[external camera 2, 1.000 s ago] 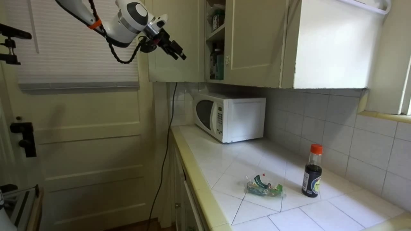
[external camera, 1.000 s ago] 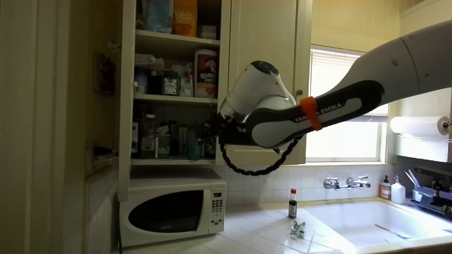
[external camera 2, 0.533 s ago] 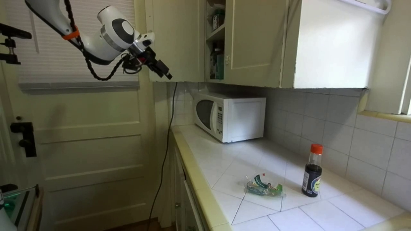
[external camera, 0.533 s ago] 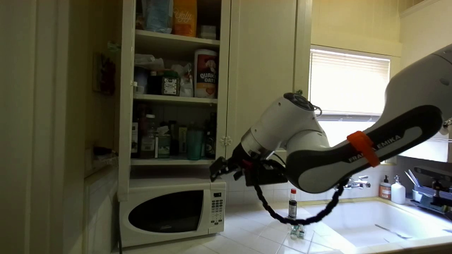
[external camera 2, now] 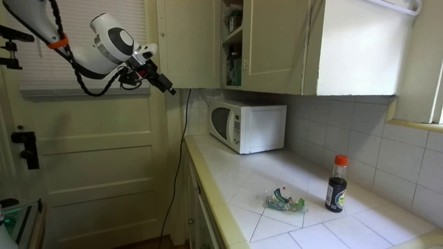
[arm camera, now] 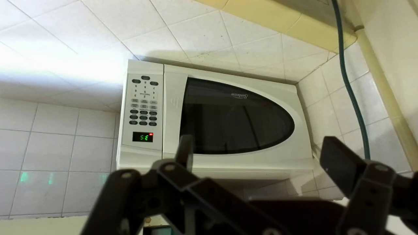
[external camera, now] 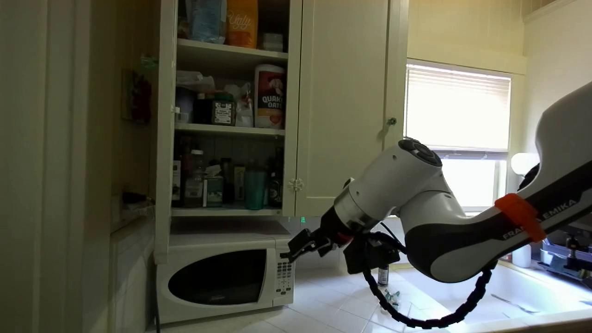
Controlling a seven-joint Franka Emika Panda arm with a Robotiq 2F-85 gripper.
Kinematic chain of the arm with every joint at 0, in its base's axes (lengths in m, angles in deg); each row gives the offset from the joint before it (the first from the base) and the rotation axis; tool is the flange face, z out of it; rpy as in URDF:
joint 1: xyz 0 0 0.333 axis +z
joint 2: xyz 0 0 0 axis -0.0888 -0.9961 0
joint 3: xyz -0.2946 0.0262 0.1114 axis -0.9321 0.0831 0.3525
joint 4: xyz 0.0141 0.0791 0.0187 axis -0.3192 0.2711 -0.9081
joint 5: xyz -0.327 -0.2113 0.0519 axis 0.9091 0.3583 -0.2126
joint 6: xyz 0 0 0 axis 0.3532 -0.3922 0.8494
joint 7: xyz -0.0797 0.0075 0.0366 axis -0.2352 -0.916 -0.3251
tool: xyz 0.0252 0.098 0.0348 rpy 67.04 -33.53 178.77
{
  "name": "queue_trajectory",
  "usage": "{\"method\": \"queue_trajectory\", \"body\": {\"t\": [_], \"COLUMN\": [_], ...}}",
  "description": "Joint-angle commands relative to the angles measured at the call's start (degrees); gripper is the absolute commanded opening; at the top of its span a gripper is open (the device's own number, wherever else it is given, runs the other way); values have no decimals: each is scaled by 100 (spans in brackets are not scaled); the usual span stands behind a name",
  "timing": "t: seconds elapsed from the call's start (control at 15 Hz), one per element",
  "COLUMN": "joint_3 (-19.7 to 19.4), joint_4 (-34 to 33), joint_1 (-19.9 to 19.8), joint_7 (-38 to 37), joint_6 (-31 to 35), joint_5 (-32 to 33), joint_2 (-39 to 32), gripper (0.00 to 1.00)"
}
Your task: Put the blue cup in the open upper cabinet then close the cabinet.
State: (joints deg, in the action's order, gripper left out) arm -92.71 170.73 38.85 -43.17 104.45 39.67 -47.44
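Two black fingers [arm camera: 339,161] are standing wide apart on the gripper [arm camera: 259,151], which is hanging tilted downward in front of the microwave [arm camera: 212,114]. Up and to the left of the gripper in an exterior view, the blue cup [external camera: 255,189] is standing inside the upper cabinet [external camera: 291,92], on the shelf [external camera: 226,212] over the microwave, with a dark bottle [external camera: 276,188] standing just beside it on the gripper's side. Higher above the gripper, an oats canister [external camera: 269,97] is standing one level up. Beyond the gripper in an exterior view, the cabinet door [external camera 2: 192,45] is standing swung out. The arm [external camera: 384,189] is leading back from the gripper toward the right in an exterior view, and the sink [external camera: 545,284] is lying lower on that same side. Lower than the gripper and off to its right in an exterior view, a red-capped bottle [external camera 2: 336,193] is standing on the tiled counter [external camera 2: 263,162], with a crumpled wrapper [external camera 2: 285,203] lying near it.
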Motion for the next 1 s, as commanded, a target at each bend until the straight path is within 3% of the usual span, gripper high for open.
{"method": "queue_trajectory", "body": {"t": [0.0, 0.33, 0.6, 0.93], "joint_3": [58, 848, 1399, 1585], "joint_4": [-140, -883, -1555, -2473], "joint_1": [102, 362, 240, 113], "joint_7": [-75, -484, -963, -1678], "joint_6": [100, 192, 214, 309], "joint_5": [-76, 8, 465, 1522], "joint_2": [-216, -837, -1296, -1899], "gripper": [100, 100, 100, 100]}}
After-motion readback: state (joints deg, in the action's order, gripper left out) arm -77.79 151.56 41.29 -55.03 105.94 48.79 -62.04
